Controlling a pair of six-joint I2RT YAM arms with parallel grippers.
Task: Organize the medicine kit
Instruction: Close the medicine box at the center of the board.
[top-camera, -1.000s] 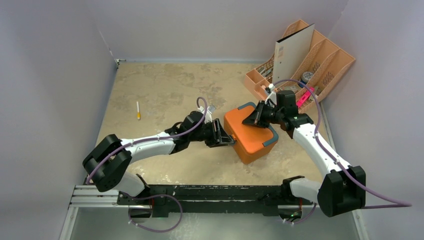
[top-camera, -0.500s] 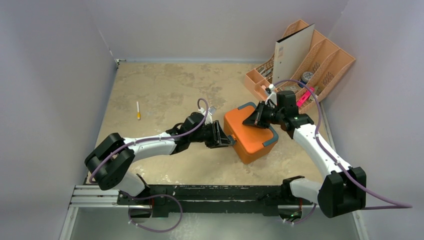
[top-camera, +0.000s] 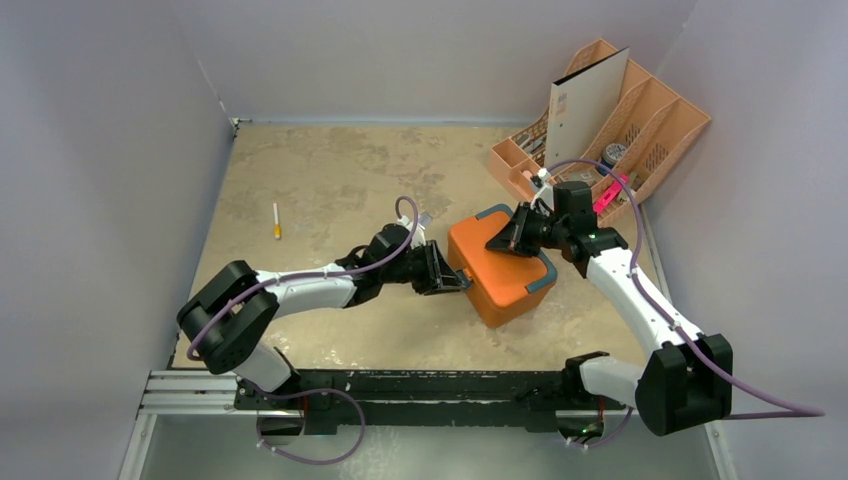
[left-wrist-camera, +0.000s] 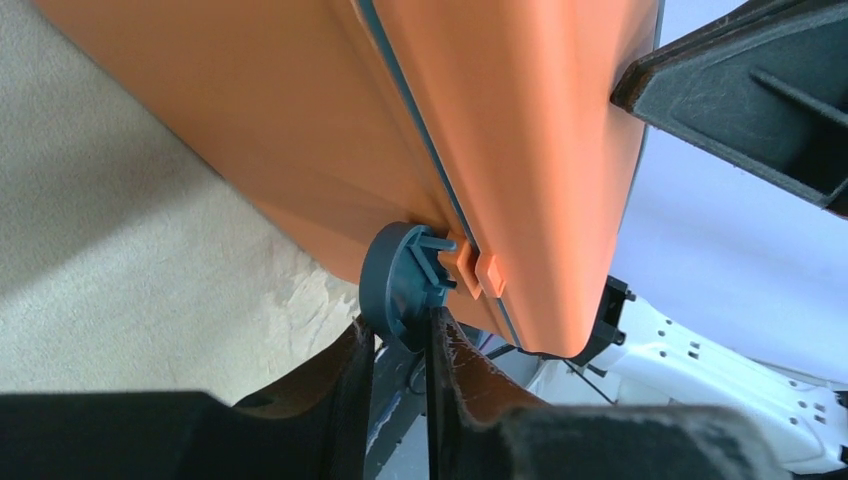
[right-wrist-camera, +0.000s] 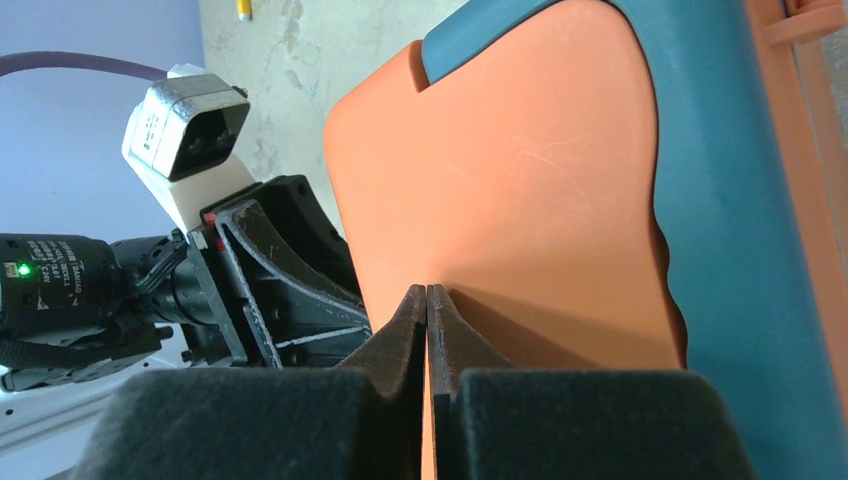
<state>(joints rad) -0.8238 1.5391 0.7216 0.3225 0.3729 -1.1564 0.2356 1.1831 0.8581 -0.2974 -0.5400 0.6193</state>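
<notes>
Your left gripper sits narrow either side of the teal latch on the medicine kit; whether it bites yet, I can't tell. Your right gripper is closed tight, tips pressing the lid. Bear down there and pull the latch squarely outward. The kit lies flat just in front of the desk organizer, lid up. Its long axis slants away from it, latch side facing away.
</notes>
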